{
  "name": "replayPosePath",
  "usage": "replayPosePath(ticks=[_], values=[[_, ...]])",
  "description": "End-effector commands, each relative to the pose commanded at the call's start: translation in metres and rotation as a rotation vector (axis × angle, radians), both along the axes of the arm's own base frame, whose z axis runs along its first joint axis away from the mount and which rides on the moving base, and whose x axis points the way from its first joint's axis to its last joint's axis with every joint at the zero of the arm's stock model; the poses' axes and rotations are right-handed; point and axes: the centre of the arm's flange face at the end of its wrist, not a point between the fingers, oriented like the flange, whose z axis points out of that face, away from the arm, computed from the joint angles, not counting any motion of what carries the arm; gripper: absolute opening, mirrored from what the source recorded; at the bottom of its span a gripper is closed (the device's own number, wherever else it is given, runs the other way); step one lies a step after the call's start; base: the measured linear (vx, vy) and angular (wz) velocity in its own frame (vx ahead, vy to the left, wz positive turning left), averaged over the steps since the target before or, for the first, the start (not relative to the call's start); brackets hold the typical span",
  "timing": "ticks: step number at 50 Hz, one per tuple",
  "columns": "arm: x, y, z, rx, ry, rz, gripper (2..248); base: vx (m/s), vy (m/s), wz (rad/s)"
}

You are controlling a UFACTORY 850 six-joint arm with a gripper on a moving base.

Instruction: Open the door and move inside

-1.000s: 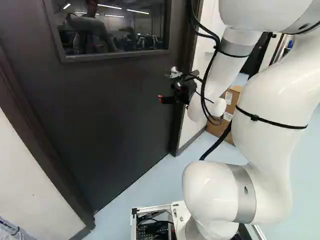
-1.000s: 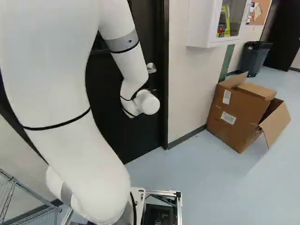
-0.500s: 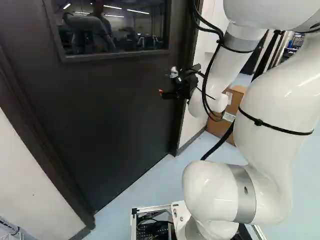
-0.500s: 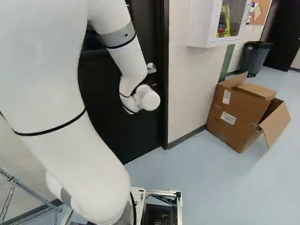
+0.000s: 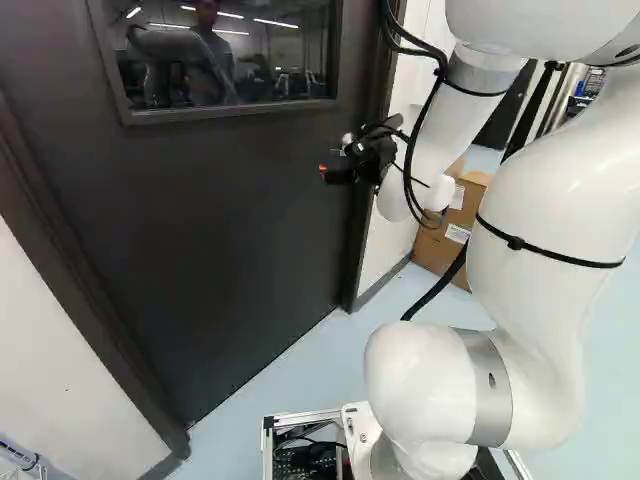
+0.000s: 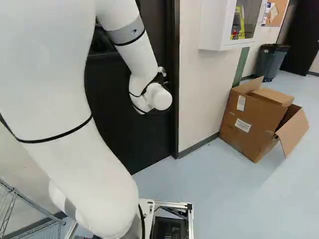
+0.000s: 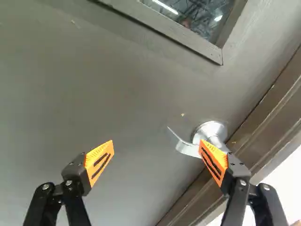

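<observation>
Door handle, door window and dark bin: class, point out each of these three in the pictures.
Door handle (image 7: 188, 149): wrist view, on its lever.
Door window (image 5: 270, 62): left base view, on the glass.
Dark bin (image 6: 269, 63): right base view, on its side, below the rim.

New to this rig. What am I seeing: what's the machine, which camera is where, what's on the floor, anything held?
It's one white robot arm on a moving base. Its black tool has two fingers with orange pads.

Two cameras sit on the base behind the arm, one to each side, looking ahead past it. The third rides on the wrist, looking along the tool.

There's no table here. Ahead is a dark door, closed, with a window and a silvery lever handle. An open cardboard box sits on the pale floor.

Nothing is held: the fingers stand apart. In the wrist view one overlaps the handle; whether they touch, I can't tell.
</observation>
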Motion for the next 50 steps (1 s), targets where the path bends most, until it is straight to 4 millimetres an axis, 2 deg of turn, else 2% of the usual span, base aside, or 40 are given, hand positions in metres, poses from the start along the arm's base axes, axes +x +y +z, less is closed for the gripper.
replayPosePath(ticks=[24, 41, 50], values=[[0.03, -0.004, 0.025, -0.006, -0.061, -0.009, 247, 0.0, 0.0, 0.0], [0.034, -0.007, 0.027, 0.006, -0.064, -0.036, 247, 0.0, 0.0, 0.0], [0.035, -0.007, 0.02, 0.011, -0.049, -0.038, 247, 0.0, 0.0, 0.0]])
